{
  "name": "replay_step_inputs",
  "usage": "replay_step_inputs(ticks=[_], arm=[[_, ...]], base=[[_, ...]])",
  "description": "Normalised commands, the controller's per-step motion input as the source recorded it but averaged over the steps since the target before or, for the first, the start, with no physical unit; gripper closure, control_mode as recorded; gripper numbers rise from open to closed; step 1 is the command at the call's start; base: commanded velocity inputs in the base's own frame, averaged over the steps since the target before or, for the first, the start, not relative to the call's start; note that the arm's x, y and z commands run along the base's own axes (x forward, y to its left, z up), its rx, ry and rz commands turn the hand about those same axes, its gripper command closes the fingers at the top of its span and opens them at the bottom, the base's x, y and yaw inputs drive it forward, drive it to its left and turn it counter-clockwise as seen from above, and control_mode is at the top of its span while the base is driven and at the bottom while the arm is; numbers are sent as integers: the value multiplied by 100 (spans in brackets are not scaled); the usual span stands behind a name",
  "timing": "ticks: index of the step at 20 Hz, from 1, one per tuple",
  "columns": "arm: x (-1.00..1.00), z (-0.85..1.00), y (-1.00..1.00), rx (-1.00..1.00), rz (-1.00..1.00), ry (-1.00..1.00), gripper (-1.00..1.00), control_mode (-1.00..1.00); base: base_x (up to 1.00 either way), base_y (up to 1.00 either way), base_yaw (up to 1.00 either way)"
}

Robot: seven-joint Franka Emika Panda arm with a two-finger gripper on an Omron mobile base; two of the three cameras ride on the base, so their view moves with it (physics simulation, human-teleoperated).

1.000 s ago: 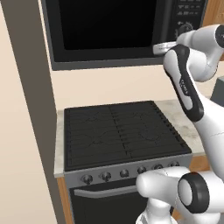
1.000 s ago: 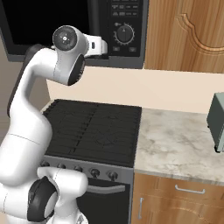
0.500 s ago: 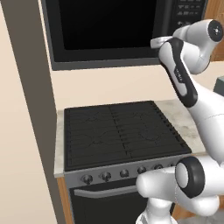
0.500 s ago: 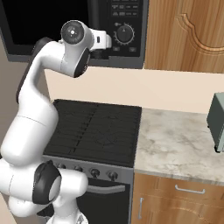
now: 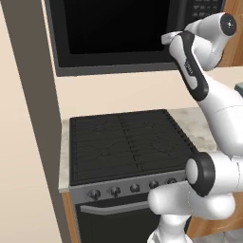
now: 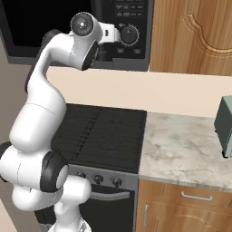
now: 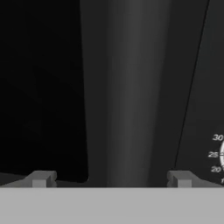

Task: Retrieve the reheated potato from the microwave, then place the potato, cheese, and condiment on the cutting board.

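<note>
The hand view shows the gripper (image 7: pixel 109 178) spread wide and empty against the microwave's (image 7: pixel 131 87) door edge, while the right base view adds the toaster oven (image 6: pixel 225 127).

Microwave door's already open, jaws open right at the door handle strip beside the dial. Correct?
Not quite. The microwave door is shut: its dark glass sits flush in the frame in the left base view. The rest holds: in the hand view the gripper has its jaws open, facing the vertical grey handle strip beside the dial.
</note>
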Motion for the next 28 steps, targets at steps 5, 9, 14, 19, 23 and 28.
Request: replay_step_inputs(ticks=[5, 9, 14, 19, 23, 28], arm=[[43, 10, 0, 3, 0, 0, -100, -100], [41, 1, 0, 4, 0, 0, -100, -100], [43, 0, 0, 3, 0, -1, -100, -100], [45, -1, 3, 1, 0, -5, 100, -100], [48, -1, 7, 2, 0, -2, 100, -100], [17, 1, 13, 5, 8, 0, 100, -100]], base=[[0, 0, 0], [0, 0, 0], [0, 0, 0], [0, 0, 0], [0, 0, 0], [0, 0, 0]])
